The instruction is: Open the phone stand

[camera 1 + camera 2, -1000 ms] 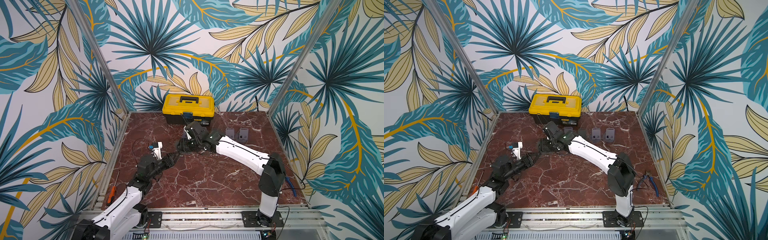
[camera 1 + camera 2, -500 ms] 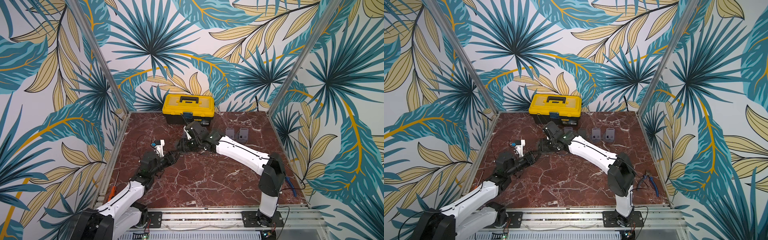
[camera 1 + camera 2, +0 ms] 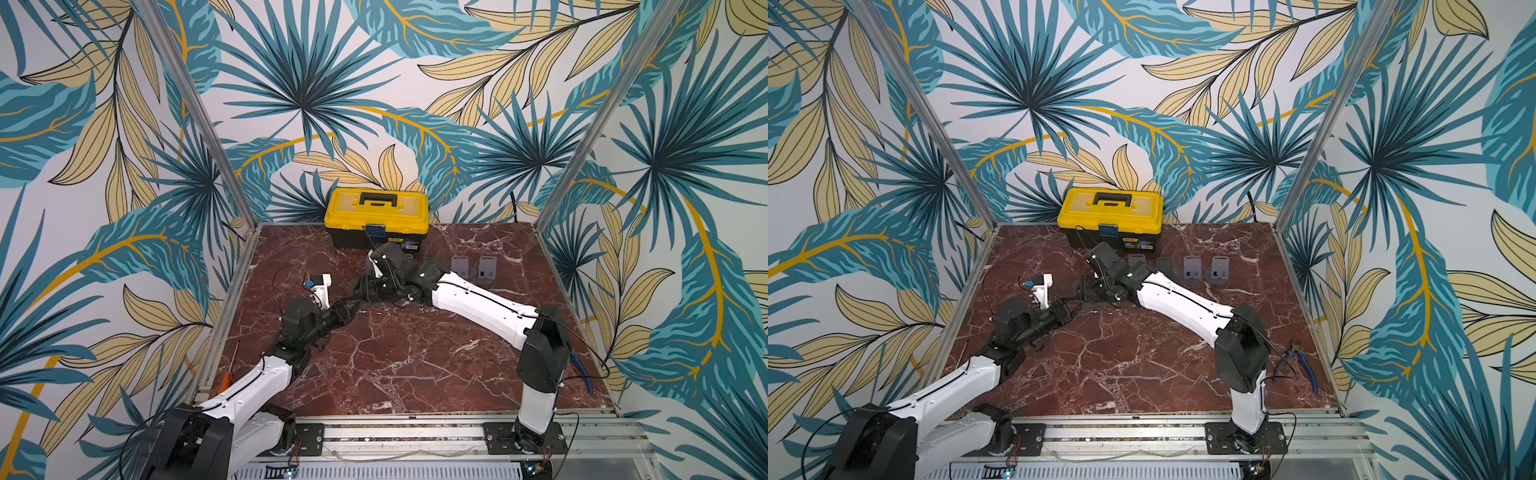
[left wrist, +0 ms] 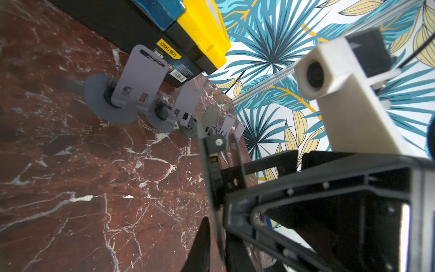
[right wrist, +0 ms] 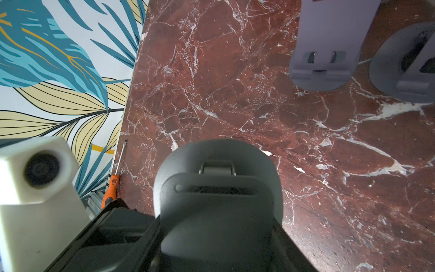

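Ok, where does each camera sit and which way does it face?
Top views: high at the front, looking down and back over the marble table to the yellow toolbox; left arm and right arm show.
Left wrist: low over the table, facing the grey stands and toolbox; shows the right arm's white camera.
Right wrist: above the dark phone stand, looking down; shows the left arm's white camera.
Shared: both wrist views see the dark phone stand.

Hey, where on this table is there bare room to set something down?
The front middle of the table, between left arm and right arm, is bare marble. Both back corners beside the yellow toolbox are free too. Crowded: the row of grey stands before it, and centre-left, where left gripper is closing on the phone stand held by right gripper.
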